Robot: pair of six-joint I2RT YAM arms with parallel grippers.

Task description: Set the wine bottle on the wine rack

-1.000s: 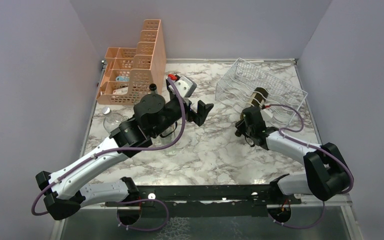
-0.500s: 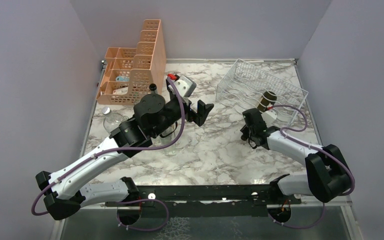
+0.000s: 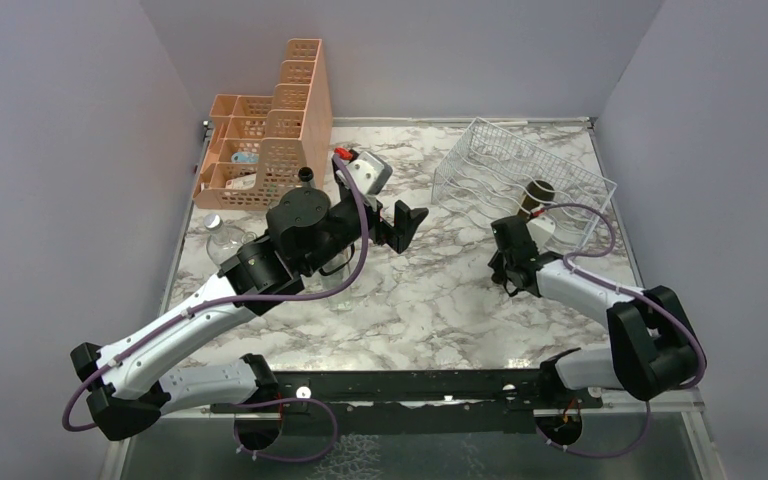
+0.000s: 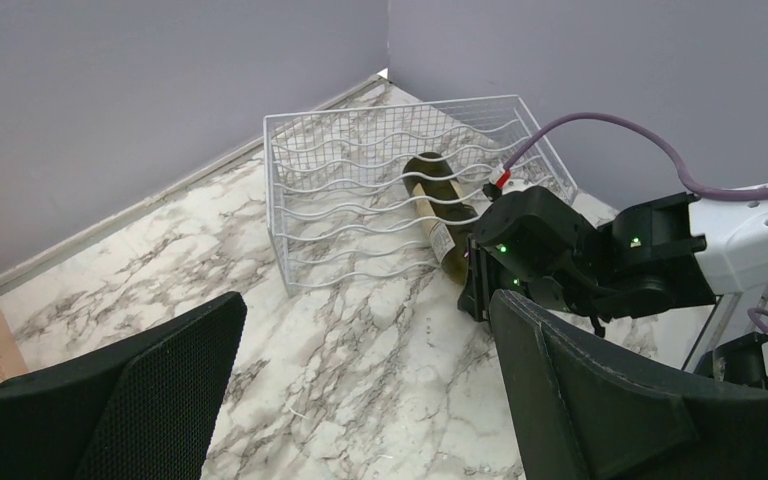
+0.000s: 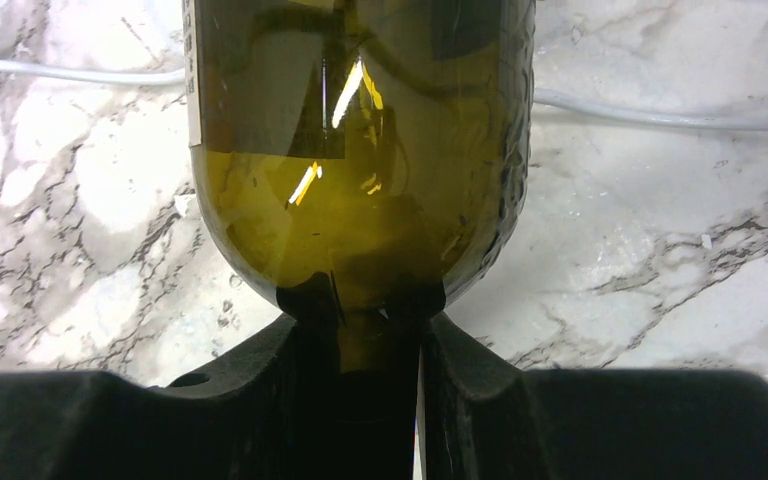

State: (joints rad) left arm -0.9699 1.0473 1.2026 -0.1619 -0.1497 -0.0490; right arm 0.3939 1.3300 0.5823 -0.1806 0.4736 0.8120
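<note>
The wine bottle [image 3: 537,193] is olive-green glass with a paper label and lies tilted in the silvery wire wine rack [image 3: 480,160] at the back right. Its base points away from me. My right gripper [image 3: 520,222] is shut on the bottle's neck at the rack's front edge. In the right wrist view the neck sits clamped in the right gripper [image 5: 380,335], below the bottle [image 5: 360,150] shoulder. The left wrist view shows the bottle [image 4: 432,200] resting in the rack [image 4: 340,190]. My left gripper [image 3: 407,222] hovers open and empty over mid-table, its own view showing it [image 4: 365,330] above bare marble.
A peach perforated organizer [image 3: 270,140] stands at the back left. A clear plastic bottle [image 3: 222,238] sits beside the left arm. Grey walls close in the table on three sides, and the rack lies near the right wall.
My right gripper has carried the bottle to the right along the rack, by a few centimetres. The left arm has stayed still.
</note>
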